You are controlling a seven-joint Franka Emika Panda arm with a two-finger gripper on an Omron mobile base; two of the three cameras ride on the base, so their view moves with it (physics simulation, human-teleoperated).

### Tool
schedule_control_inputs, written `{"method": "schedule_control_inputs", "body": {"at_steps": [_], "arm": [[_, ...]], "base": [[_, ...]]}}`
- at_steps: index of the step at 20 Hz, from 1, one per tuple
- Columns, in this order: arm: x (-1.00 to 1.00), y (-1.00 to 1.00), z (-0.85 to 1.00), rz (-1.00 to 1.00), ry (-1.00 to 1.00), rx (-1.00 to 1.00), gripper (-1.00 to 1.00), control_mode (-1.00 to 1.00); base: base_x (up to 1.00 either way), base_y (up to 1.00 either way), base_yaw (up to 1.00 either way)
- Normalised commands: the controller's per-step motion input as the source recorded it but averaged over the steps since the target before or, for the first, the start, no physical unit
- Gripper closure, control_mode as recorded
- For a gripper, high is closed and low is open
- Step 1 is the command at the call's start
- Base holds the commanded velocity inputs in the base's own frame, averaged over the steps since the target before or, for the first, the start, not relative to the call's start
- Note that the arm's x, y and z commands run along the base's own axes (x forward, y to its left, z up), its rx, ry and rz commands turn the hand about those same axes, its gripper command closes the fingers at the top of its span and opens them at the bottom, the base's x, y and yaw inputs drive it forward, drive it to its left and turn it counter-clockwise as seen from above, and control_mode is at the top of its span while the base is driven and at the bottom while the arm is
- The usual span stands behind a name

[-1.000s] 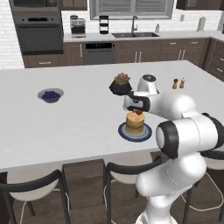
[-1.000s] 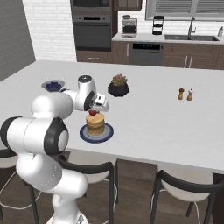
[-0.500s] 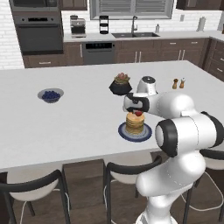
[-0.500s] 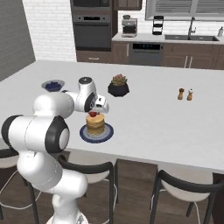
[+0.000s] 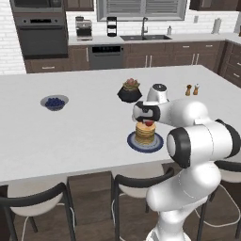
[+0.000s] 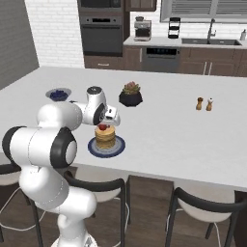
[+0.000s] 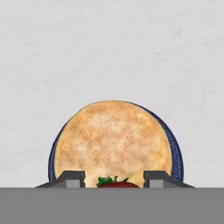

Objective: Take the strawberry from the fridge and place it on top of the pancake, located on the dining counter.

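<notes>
A stack of tan pancakes (image 5: 145, 133) rests on a dark blue plate (image 5: 133, 142) near the front edge of the white dining counter (image 5: 84, 136). My gripper (image 5: 148, 121) hangs just above the stack, shut on the small red strawberry (image 5: 149, 123). From the right base view the strawberry (image 6: 102, 127) sits right over the pancake (image 6: 105, 138), very close to its top. In the hand view the strawberry (image 7: 117, 183) shows between my fingertips (image 7: 72, 178), with the pancake (image 7: 113, 140) and the plate's rim (image 7: 175, 148) directly below.
A succulent plant in a dark pot stands just behind the plate. A pale bowl of blueberries (image 5: 54, 102) lies to the left. Two small shakers (image 5: 192, 89) stand to the right. Black-backed stools (image 5: 42, 207) line the counter's near edge.
My gripper with the strawberry has sunk slightly toward the top of the pancake. Everything else stays put.
</notes>
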Motion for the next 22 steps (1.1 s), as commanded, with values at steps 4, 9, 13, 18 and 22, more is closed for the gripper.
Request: {"method": "schedule_control_inputs", "body": {"at_steps": [4,9,13,18,22], "arm": [[0.00,0.00,-0.04,0.00,0.00,0.00,1.00,-1.00],[0.00,0.00,-0.06,0.00,0.00,0.00,1.00,-1.00],[0.00,0.00,-0.06,0.00,0.00,0.00,-1.00,-1.00],[0.00,0.00,0.00,0.00,0.00,0.00,-1.00,-1.00],[0.00,0.00,0.12,0.00,-0.05,0.00,-1.00,-1.00]], "base": [[0.00,0.00,0.00],[0.00,0.00,0.00],[0.00,0.00,0.00],[0.00,0.00,0.00],[0.00,0.00,0.00]]}}
